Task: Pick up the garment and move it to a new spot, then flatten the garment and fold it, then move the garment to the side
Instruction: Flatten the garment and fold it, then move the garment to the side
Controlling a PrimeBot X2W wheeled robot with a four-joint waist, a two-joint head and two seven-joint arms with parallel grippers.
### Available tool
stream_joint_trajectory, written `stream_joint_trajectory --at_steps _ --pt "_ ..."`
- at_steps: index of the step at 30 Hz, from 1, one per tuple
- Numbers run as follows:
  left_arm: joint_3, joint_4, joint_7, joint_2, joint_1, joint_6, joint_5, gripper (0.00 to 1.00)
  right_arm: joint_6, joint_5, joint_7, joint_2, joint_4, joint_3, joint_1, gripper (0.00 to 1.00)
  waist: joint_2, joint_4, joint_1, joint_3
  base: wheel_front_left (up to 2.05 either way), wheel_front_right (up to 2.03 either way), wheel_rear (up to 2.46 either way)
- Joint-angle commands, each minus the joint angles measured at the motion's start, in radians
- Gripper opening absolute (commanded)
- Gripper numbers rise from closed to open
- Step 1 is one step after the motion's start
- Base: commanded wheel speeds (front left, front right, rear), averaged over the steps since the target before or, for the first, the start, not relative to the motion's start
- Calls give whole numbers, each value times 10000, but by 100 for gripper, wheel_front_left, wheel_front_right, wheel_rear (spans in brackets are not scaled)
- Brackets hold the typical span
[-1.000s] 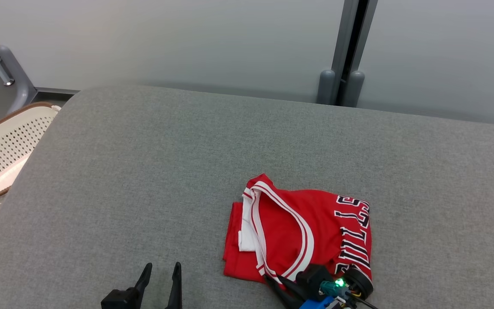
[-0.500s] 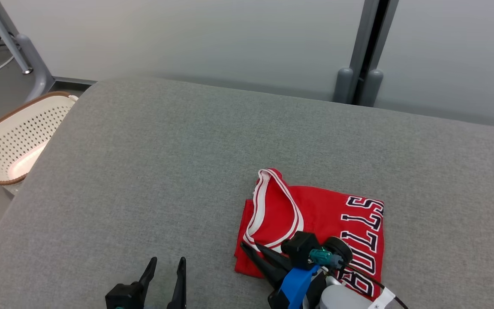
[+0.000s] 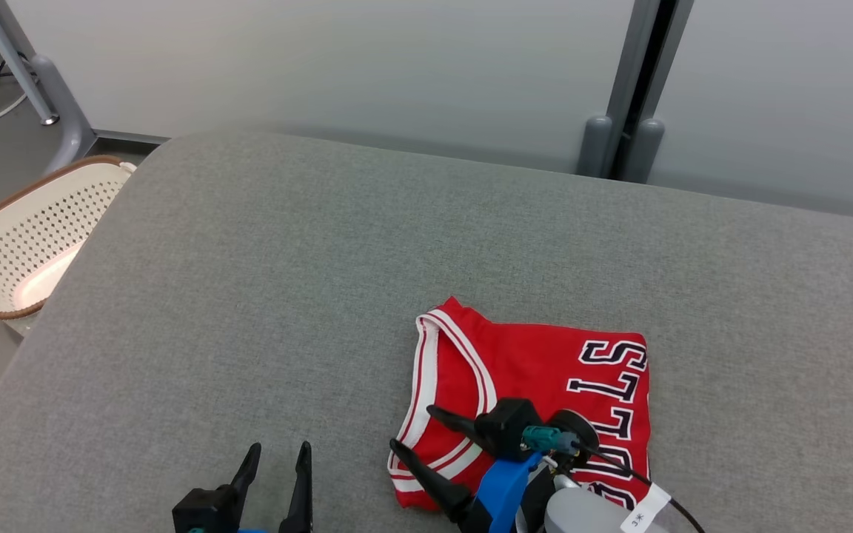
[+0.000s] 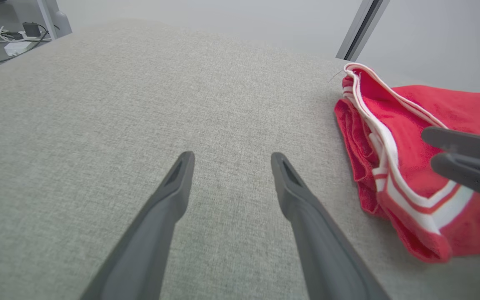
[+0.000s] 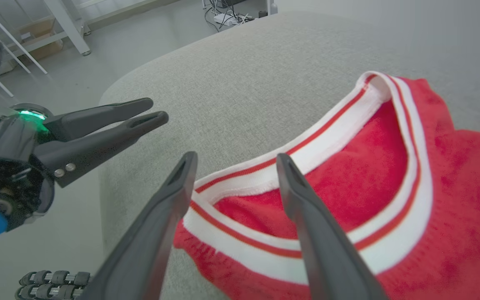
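The garment (image 3: 545,370) is a red jersey with white-and-red trim and dark lettering, lying folded on the grey padded surface (image 3: 286,259) at the near right. My right gripper (image 3: 413,428) hovers open over its near-left corner, holding nothing. In the right wrist view the right gripper (image 5: 236,157) straddles the white trim of the garment (image 5: 369,187). My left gripper (image 3: 278,450) stands open over bare surface to the garment's left. The left wrist view shows the left gripper (image 4: 231,156) empty, the garment (image 4: 406,125) to its right.
A cream perforated basket (image 3: 19,237) stands on the floor off the surface's left edge. A grey post (image 3: 619,141) rises behind the far edge and a metal leg (image 3: 49,96) at the far left. Bare grey surface stretches left and beyond the garment.
The right gripper, shut on the jersey's trimmed edge, carried it over and has opened, letting go. The jersey lies flatter. The head camera shifted slightly; the left gripper stayed put.
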Motion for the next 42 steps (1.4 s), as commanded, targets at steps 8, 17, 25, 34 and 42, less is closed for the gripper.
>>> stream_joint_trajectory --at_steps 8,17,25,34,42 --pt "343 -313 -47 3 -118 94 167 100 0 -1801 -221 -22 -853 -3610 533 100 0 -884 0 -361 0 0 0" --pt "711 -738 -47 3 73 165 650 100 0 -4241 -225 -7 -2244 -7894 2836 100 0 -1750 0 -577 0 0 0" --pt "937 -1147 -47 3 398 231 916 100 0 -4457 -228 -3 -2457 -9651 4047 100 0 -2350 0 -610 0 0 0" --pt "720 -1177 -47 3 571 295 827 100 0 -4355 -228 -6 -2127 -9565 4385 100 0 -2570 0 -540 0 0 0" --pt "522 -920 -47 4 291 184 739 100 0 -3700 -229 -17 -1094 -8233 3350 100 0 -2155 0 -433 0 0 0"
